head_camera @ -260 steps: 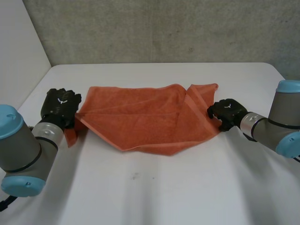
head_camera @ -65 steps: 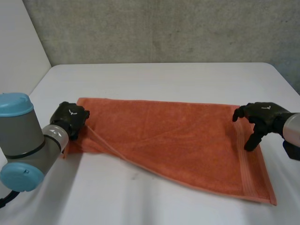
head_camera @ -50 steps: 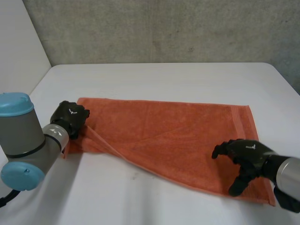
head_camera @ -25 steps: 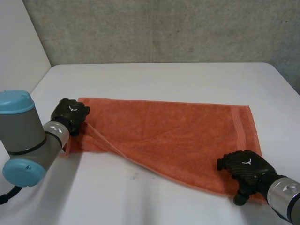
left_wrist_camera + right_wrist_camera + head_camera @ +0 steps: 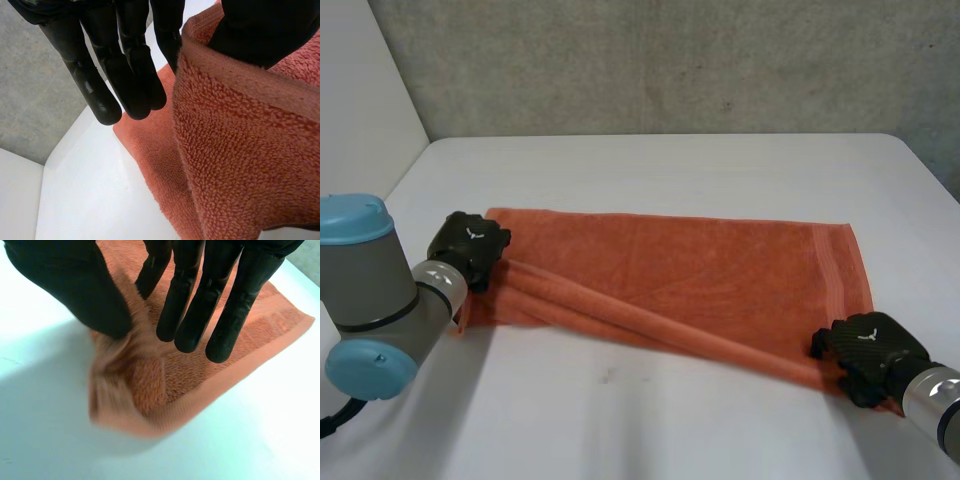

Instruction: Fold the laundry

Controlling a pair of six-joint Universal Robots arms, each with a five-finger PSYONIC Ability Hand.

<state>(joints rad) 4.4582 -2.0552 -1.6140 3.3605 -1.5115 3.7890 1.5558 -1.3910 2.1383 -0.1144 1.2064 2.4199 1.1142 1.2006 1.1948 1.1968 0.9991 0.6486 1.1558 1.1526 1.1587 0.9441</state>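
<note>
Left hand point(image 5: 470, 245) pinching one orange towel point(image 5: 700, 265) at its left corner, right hand point(image 5: 868, 346) pinching the near right corner

towel point(image 5: 720, 265) on table point(image 5: 670, 165), stretched left to right

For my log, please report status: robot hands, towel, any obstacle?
Left robot hand pinches orange terry towel, left edge. Right robot hand pinches near right corner. Near edge bunched on white table. No obstacle.
</note>
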